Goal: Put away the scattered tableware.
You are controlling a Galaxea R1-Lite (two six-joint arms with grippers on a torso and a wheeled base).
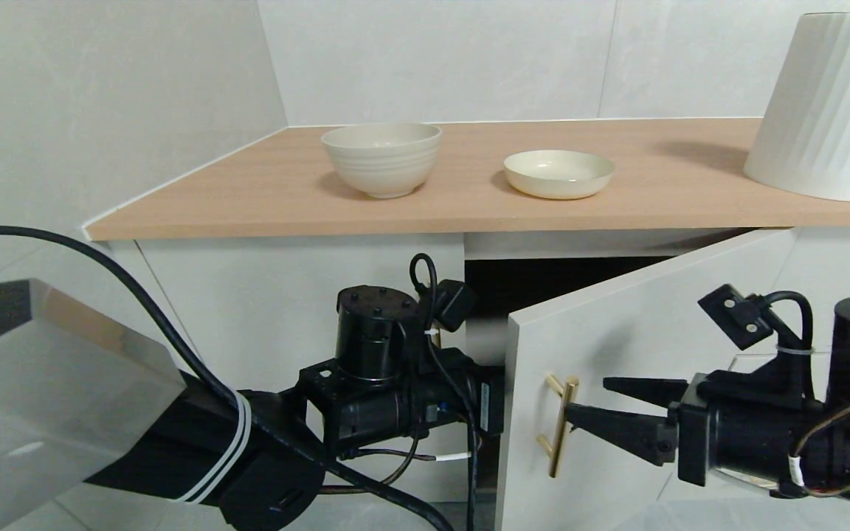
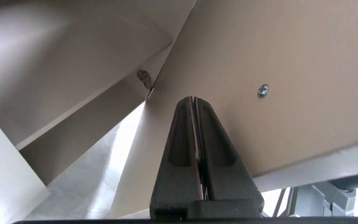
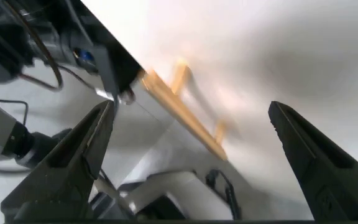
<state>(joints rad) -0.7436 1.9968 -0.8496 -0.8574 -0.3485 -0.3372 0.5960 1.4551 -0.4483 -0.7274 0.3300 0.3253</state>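
the bowl (image 1: 382, 158) and dish (image 1: 558, 173) sit apart toward the tabletop's left end. below, the right claw (image 1: 587, 396) is spread at the door (image 1: 617, 332) handle (image 1: 560, 425) (probably to open storage). the left claw (image 2: 194, 124), pressed together, sits behind the door.

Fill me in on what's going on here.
The robot is working on the cabinet door under the counter; the door stands partly open. Its right gripper, open, is at the door's gold handle without closing on it. The left gripper, shut, is behind the door's free edge. The bowl and the shallow dish sit on the counter, so nothing has been put away yet.
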